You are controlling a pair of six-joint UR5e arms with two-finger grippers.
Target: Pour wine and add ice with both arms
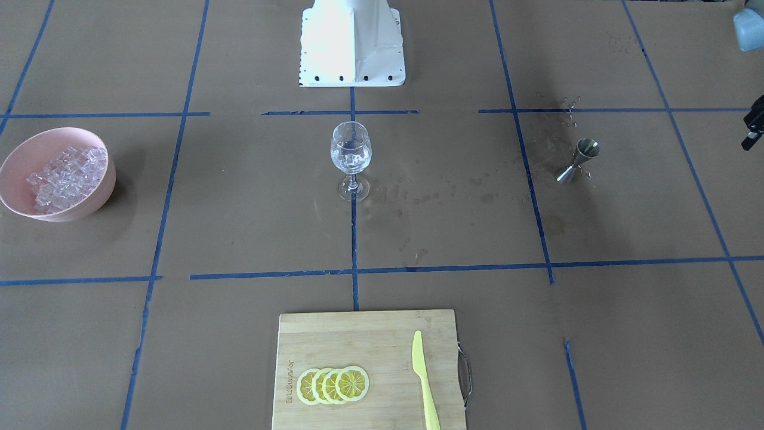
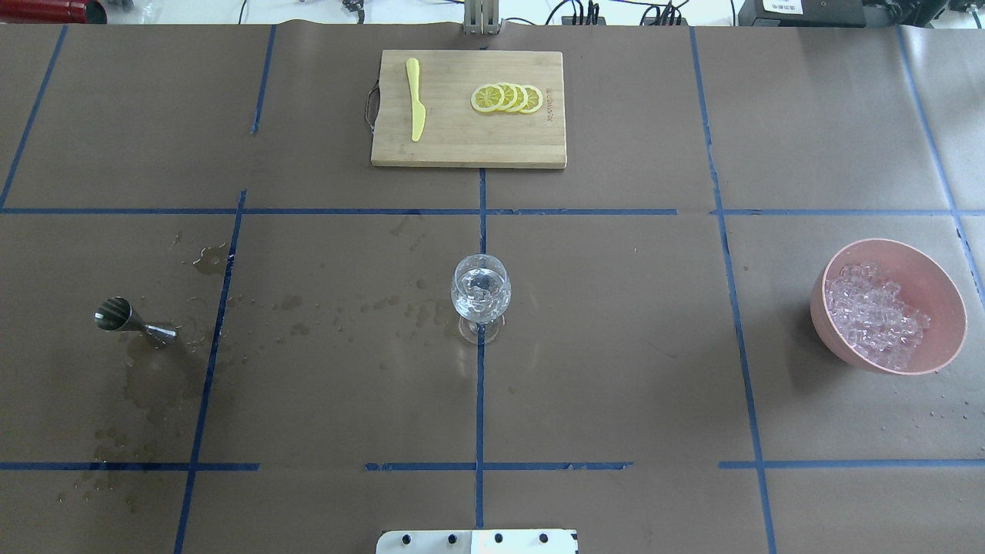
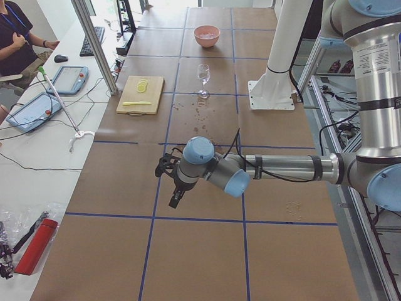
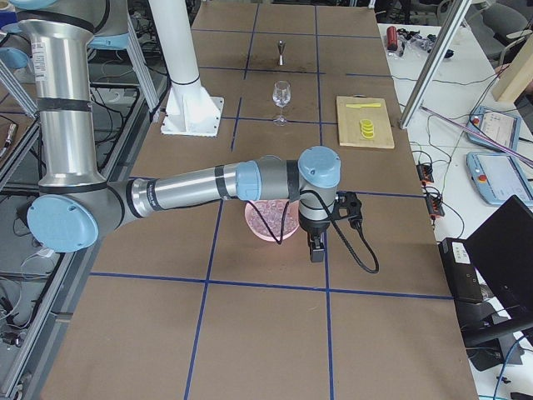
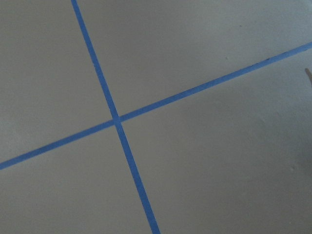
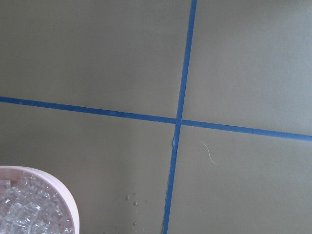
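A wine glass [image 2: 480, 292] stands at the table's middle with a few clear ice cubes and near-colourless wine in it. A steel jigger [image 2: 131, 319] stands upright on my left side; I cannot tell what it holds. A pink bowl [image 2: 927, 269] on my right side holds a heap of ice [image 2: 873, 315]. My left gripper [image 3: 172, 200] hangs over bare paper beyond the jigger, and its edge shows in the front view [image 1: 753, 128]. My right gripper [image 4: 316, 252] hangs just outside the bowl [image 4: 271, 221]. I cannot tell whether either gripper is open or shut.
A bamboo cutting board [image 2: 468, 138] at the far edge carries lemon slices [image 2: 508, 98] and a yellow knife [image 2: 415, 100]. Wet spots [image 2: 192, 369] mark the paper around the jigger and towards the glass. The white pedestal [image 1: 352, 42] stands on my side of the glass.
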